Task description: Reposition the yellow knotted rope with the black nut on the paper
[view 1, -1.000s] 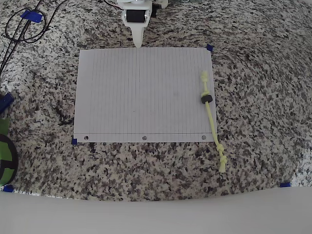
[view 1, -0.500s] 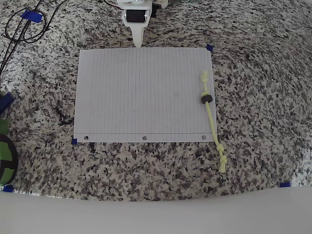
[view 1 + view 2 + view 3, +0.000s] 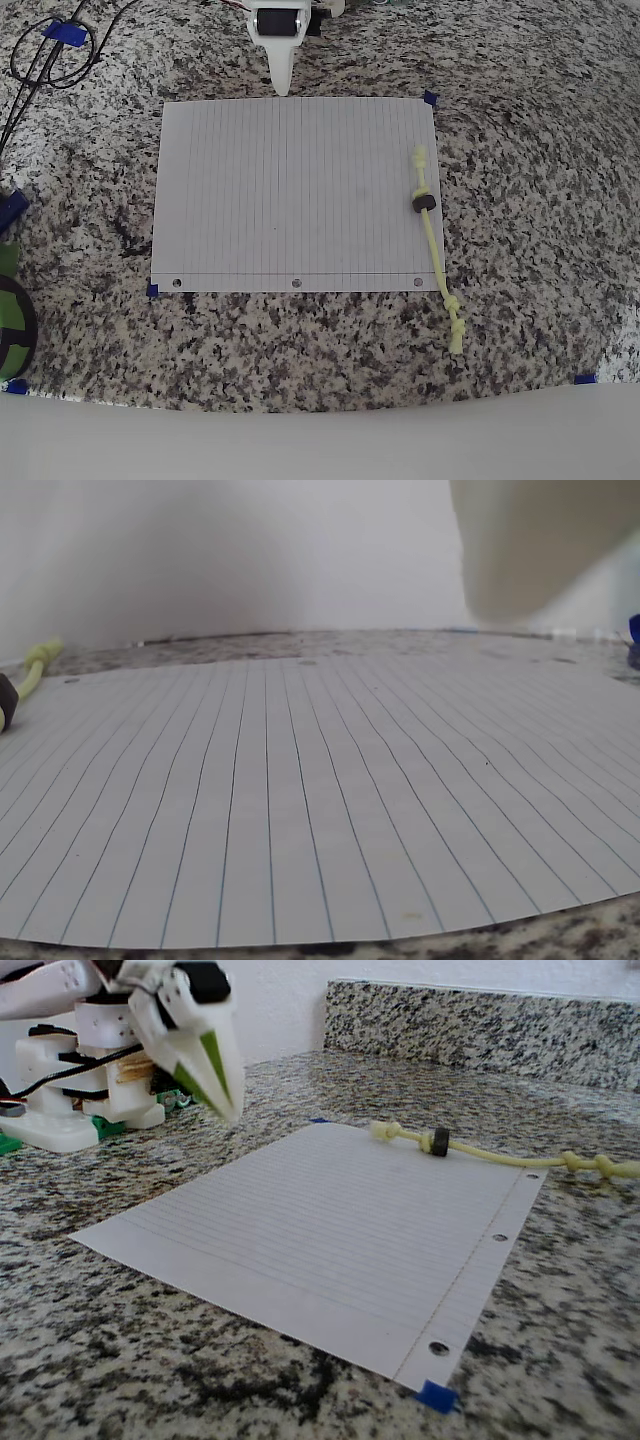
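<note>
Overhead view: thin yellow knotted rope [image 3: 432,240] with black nut [image 3: 423,203] half off white lined paper [image 3: 290,200]; our gripper [image 3: 282,80] closed, empty; we judge nothing done.

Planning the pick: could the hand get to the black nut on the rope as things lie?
Probably yes. The hand hangs above the paper's far edge, and the black nut lies uncovered on the yellow rope at the paper's right side, with nothing between them.

One paper [image 3: 290,190], centre of the overhead frame. One rope [image 3: 434,245] along its right edge, four knots. One nut [image 3: 423,203] on the rope. One gripper [image 3: 282,80], top centre. Six blue tape bits [image 3: 430,98]. One black cable [image 3: 45,60], upper left.
</note>
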{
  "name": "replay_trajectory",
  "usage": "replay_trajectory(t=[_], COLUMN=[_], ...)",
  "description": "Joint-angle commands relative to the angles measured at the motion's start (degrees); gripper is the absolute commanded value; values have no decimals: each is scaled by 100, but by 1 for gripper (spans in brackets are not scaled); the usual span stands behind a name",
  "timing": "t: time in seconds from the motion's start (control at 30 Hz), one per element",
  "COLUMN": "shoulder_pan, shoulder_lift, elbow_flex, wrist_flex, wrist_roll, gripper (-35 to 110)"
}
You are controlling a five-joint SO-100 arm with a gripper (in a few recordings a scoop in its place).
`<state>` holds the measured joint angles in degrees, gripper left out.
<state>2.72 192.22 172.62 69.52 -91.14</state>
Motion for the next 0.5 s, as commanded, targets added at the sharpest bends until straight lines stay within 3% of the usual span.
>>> replay_trajectory(t=[0.0, 0.3, 0.47], shoulder_pan=[-26, -202, -686], shoulder_lift=[-387, -1626, -2487], elbow_flex=[-562, -1863, -2672], wrist_flex=[-44, -53, -149], wrist_roll=[62, 88, 703], gripper=[0, 0, 1])
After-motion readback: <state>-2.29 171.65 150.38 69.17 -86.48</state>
